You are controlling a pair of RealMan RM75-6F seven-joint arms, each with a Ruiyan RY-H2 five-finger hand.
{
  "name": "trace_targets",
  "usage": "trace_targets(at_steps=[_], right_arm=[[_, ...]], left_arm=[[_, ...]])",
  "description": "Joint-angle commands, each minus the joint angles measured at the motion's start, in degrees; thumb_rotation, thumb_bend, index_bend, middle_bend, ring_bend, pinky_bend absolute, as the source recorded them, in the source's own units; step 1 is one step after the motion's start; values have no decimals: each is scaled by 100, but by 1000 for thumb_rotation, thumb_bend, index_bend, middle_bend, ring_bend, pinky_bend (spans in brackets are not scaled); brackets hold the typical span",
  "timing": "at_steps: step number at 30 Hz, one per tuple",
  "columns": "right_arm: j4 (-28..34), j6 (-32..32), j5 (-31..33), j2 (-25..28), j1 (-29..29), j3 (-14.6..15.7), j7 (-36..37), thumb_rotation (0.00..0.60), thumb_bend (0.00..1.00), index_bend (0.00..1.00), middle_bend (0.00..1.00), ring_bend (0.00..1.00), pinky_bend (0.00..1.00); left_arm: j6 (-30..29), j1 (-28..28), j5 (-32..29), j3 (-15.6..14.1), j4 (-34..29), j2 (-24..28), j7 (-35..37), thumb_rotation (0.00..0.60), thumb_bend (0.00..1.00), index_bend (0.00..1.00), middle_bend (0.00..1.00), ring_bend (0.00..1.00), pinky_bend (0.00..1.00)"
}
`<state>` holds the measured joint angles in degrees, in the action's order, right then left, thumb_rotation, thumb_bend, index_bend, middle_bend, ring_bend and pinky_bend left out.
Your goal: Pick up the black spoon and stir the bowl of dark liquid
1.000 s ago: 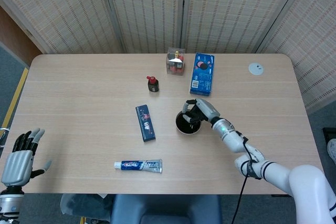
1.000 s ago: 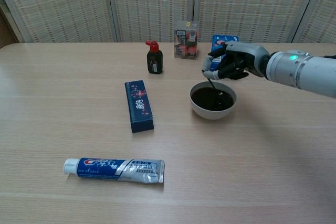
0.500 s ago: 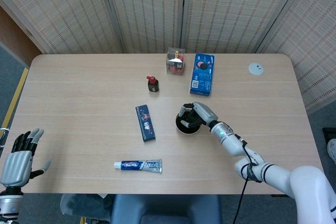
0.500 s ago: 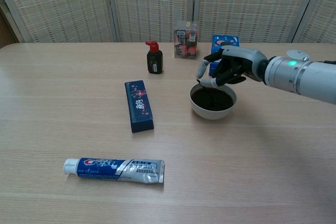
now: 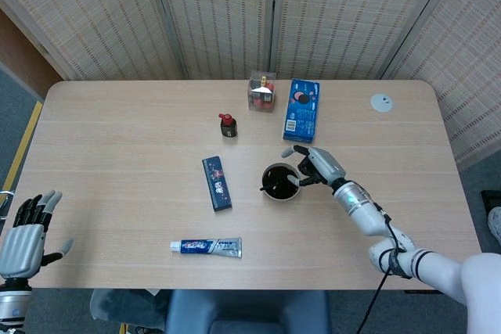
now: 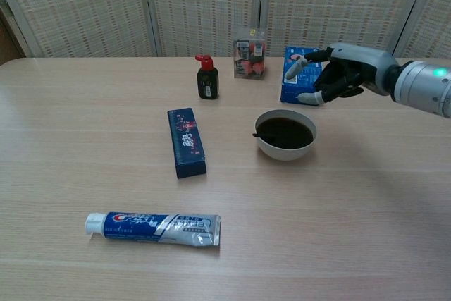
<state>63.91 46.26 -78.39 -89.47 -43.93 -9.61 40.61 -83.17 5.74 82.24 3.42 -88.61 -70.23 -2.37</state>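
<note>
A white bowl (image 6: 285,144) of dark liquid (image 6: 285,132) stands right of the table's middle, also seen as the bowl (image 5: 278,182) in the head view. The black spoon (image 6: 262,134) lies in it, its handle leaning on the left rim; the spoon (image 5: 268,186) shows as a thin dark line. My right hand (image 6: 337,73) hovers above and right of the bowl, fingers spread, holding nothing; the same right hand (image 5: 313,166) is apart from the bowl. My left hand (image 5: 27,232) hangs off the table's near left edge, fingers apart and empty.
A dark blue box (image 6: 187,142) lies left of the bowl, a toothpaste tube (image 6: 155,228) near the front. Behind the bowl stand a small black bottle with a red cap (image 6: 206,77), a clear box (image 6: 250,53) and a blue packet (image 6: 296,75). A white disc (image 5: 381,102) sits far right.
My right hand has let go of the spoon and drawn back up and to the right. The spoon now rests in the bowl. The left hand barely moved.
</note>
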Motion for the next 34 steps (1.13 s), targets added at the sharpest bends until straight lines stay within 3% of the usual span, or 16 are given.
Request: trace_targets(at_steps=[1,5,13,17,22,28,34], right_arm=[[446,569,239,464,500,52,-802,600,403,337,862,913,1000],[904,1271,515,817,991,75,-1877,600,468,422,785,808,1000],[2161,2515,795,1622,1910,234,-3517,600,471,424,684,692,986],[2599,2940,741,1964,2312,368,-3758,600,473,425,638,633,915],[2962,3463,525,2321,2828,603,-3934,600,474,425,617,616,895],[3072,4101,114,2352,3430,915,-3947,600,474,425,614,616,895],[2999,4624,-235,2212,3875,1033,-3802,600,474,425,614,616,895]], left_arm=[[25,19,4,4,-7,1,0,600,242,68,0,0,0],[77,76,22,23,-22,-26,9,600,241,67,0,0,0],[101,192,60,93,-74,-81,-128,600,241,65,0,0,0],[110,241,85,111,-104,-116,-189,600,241,62,0,0,0],[117,278,88,119,-175,-154,-282,600,241,60,0,0,0],[103,292,99,108,-299,-139,-369,600,242,60,0,0,0],[33,270,93,111,-383,-138,-417,600,242,60,0,0,0]])
